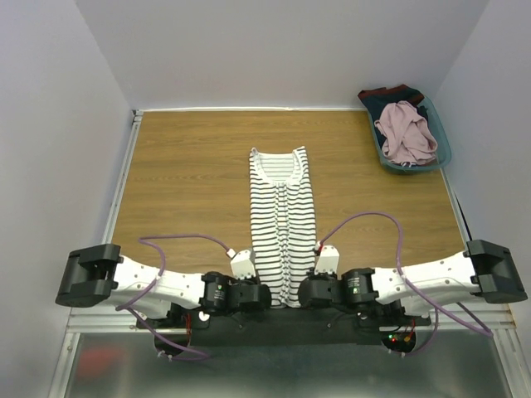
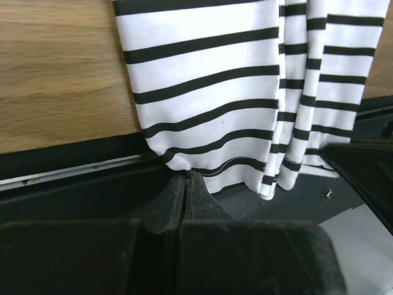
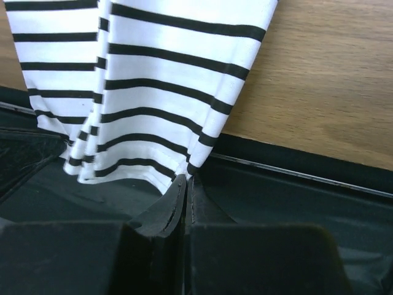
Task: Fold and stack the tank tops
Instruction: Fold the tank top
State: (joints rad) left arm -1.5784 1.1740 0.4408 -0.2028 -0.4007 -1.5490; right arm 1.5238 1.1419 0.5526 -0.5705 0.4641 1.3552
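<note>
One striped top (image 1: 283, 224), both hem corners pinched!
Left pincer (image 2: 186, 179) and right pincer (image 3: 186, 182) each closed tight on its hem; one pink top (image 1: 406, 133) lies in the basket (image 1: 445, 154).

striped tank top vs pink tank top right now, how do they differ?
Pose: the striped tank top lies flat as a long narrow strip; the pink tank top is a crumpled heap.
Place: the striped one is on the table, hem over the near edge; the pink one sits in the teal basket.
Handling: left gripper and right gripper pinch the striped hem; nothing grips the pink one.
Both are soft cloth.
</note>
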